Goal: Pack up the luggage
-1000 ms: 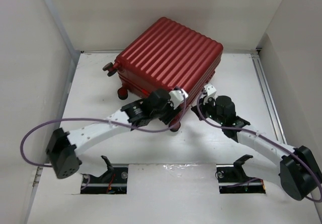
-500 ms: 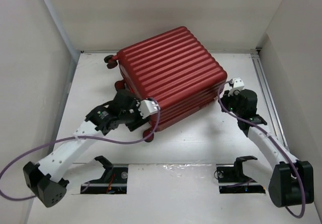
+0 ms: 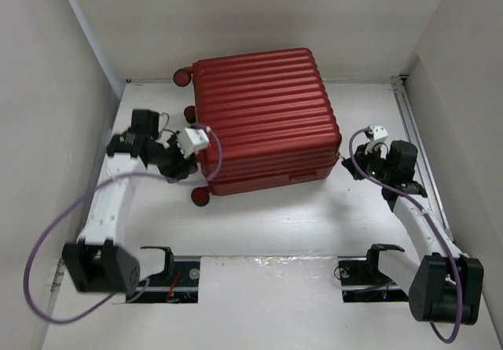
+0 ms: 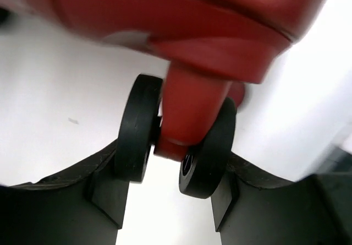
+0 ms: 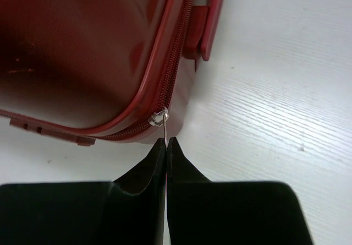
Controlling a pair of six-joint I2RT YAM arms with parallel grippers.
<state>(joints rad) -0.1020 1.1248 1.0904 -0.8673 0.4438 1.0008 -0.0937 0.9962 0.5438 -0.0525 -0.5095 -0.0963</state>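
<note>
Gripping wheel (image 4: 135,126), left gripper (image 4: 173,159); right gripper (image 5: 166,143) closed on zipper pull (image 5: 161,118); luggage (image 3: 267,114) newly squared.

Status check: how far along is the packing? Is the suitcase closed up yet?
Done: the luggage lies flat with its shell closed; what is inside cannot be seen. In hand: the right gripper pinches the zipper pull at a corner, and the left gripper grips a wheel, turning the case. Left: running the zipper round; how much remains open cannot be told.
</note>
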